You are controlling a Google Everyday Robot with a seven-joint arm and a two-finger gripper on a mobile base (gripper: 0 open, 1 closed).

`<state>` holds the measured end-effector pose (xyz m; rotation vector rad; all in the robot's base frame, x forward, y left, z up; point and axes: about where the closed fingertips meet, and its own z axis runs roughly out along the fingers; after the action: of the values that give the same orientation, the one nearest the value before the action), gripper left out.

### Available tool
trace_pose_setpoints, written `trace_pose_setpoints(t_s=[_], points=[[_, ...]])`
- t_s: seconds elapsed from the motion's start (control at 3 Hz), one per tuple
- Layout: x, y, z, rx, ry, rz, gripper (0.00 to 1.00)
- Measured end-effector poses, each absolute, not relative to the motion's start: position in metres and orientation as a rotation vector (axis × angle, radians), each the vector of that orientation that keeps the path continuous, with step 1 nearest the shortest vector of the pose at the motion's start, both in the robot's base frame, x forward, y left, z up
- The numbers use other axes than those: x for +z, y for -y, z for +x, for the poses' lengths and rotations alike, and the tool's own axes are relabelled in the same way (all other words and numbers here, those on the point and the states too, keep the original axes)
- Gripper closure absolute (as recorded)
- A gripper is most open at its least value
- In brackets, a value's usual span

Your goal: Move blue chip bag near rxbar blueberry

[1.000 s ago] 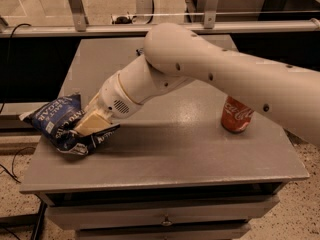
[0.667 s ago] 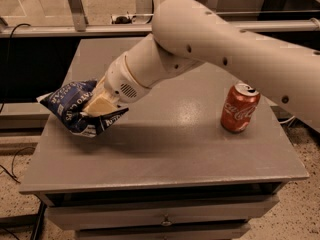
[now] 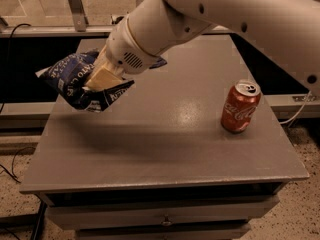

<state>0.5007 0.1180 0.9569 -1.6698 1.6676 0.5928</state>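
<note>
The blue chip bag [image 3: 70, 76], crinkly dark blue with white lettering, hangs in the air above the table's left side. My gripper [image 3: 103, 80] is shut on the bag's middle, with its tan fingers [image 3: 107, 76] pressed into the foil. The big white arm reaches in from the upper right. A small dark-blue corner [image 3: 160, 62] peeks out from behind the wrist at the table's back middle. It looks like the rxbar blueberry, mostly hidden by the arm.
A red Coca-Cola can [image 3: 241, 106] stands upright at the right side of the grey table [image 3: 165, 154]. The table's left edge lies under the bag. A drawer front runs below the front edge. Metal frame legs and cables stand behind.
My gripper has lifted the chip bag off the table's left edge and carried it up and a little to the right. The can has not moved.
</note>
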Motion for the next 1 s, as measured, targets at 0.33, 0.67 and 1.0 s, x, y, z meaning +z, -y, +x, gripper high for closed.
trace_pose_setpoints(t_s=[0.33,0.67,1.0], points=[[0.960,-0.099,0.520,0.512,-1.665,-1.639,1.00],[0.958,-0.054,0.563,0.400,-1.701,-1.563,1.00],[0.956,0.002,0.614,0.280,-1.762,-1.482,1.00]])
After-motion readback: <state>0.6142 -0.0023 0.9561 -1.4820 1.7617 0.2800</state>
